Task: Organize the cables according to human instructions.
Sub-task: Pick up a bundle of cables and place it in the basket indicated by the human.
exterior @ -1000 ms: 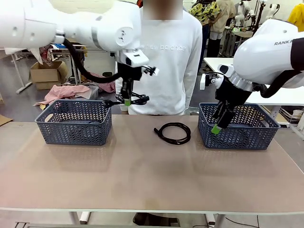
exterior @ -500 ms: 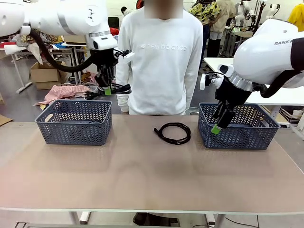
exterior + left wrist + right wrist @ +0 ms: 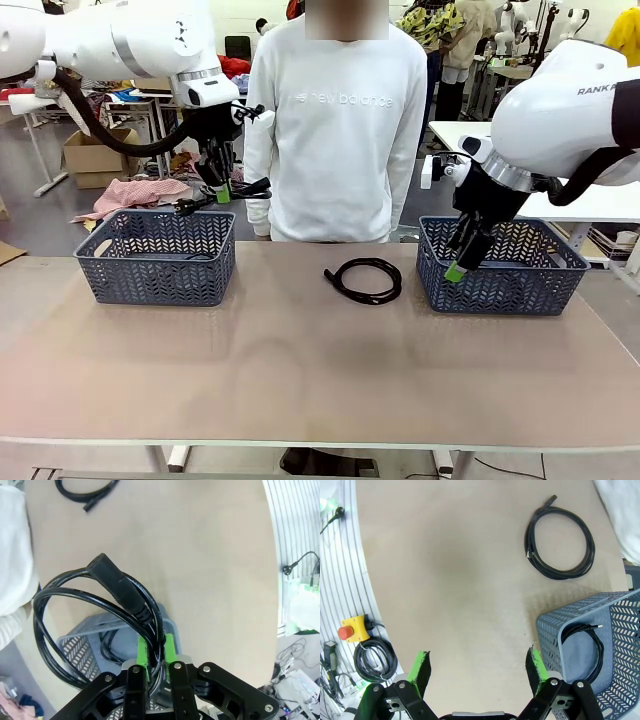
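Your left gripper point(image 3: 222, 192) pinches one cable point(image 3: 116, 581) tight above the left basket point(image 3: 150, 270) to drop it; your right gripper point(image 3: 479, 666) hangs open, empty.

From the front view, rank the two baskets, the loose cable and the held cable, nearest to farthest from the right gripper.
1. right basket, right side, just beside the right gripper.
2. loose cable, coiled at table centre.
3. held cable in the left gripper and left basket, far left: too close to call.
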Controlling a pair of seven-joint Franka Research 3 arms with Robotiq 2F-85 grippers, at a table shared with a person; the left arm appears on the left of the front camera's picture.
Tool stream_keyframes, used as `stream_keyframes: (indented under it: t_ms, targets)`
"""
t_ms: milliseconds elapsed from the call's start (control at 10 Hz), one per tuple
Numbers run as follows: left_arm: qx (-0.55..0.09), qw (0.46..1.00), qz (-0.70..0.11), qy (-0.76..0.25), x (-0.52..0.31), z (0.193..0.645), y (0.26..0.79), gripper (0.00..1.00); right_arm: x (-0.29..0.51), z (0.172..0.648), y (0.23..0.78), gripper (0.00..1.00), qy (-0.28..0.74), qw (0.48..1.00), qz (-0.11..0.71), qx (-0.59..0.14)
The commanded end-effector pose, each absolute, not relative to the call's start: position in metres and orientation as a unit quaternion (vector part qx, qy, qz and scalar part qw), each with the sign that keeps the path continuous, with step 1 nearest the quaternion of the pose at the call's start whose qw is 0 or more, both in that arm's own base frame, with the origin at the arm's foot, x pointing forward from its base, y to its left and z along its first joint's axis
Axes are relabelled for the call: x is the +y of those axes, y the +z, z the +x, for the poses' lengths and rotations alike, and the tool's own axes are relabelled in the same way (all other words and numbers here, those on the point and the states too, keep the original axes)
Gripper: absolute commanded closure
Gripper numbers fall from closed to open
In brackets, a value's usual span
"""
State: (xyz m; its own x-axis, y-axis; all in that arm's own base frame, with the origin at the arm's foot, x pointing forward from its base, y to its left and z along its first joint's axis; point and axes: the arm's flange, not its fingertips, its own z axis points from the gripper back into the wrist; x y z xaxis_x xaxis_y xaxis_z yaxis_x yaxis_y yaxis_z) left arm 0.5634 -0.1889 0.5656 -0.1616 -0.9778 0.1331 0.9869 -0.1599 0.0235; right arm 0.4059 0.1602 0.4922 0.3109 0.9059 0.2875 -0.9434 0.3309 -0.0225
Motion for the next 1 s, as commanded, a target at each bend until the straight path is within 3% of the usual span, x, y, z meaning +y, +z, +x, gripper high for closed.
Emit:
stream_keyframes:
  t_ms: [0, 100, 200, 900]
  targets:
    - [-0.051, 0.638, -0.034, -0.768, -0.187, 0.564, 0.569, 1.0, 0.162, 0.407, 0.495, 0.0, 0.574, 0.806, 0.074, -0.124]
    - [-0.051, 0.638, -0.034, -0.768, -0.187, 0.564, 0.569, 1.0, 0.162, 0.407, 0.495, 0.0, 0.574, 0.806, 0.074, -0.124]
    - [-0.052, 0.644, -0.043, -0.762, -0.191, 0.563, 0.566, 0.85, 0.162, 0.407, 0.495, 0.0, 0.574, 0.806, 0.074, -0.124]
    - [-0.072, 0.662, -0.002, -0.746, -0.095, 0.557, 0.541, 0.85, 0.162, 0.407, 0.495, 0.0, 0.574, 0.806, 0.074, -0.124]
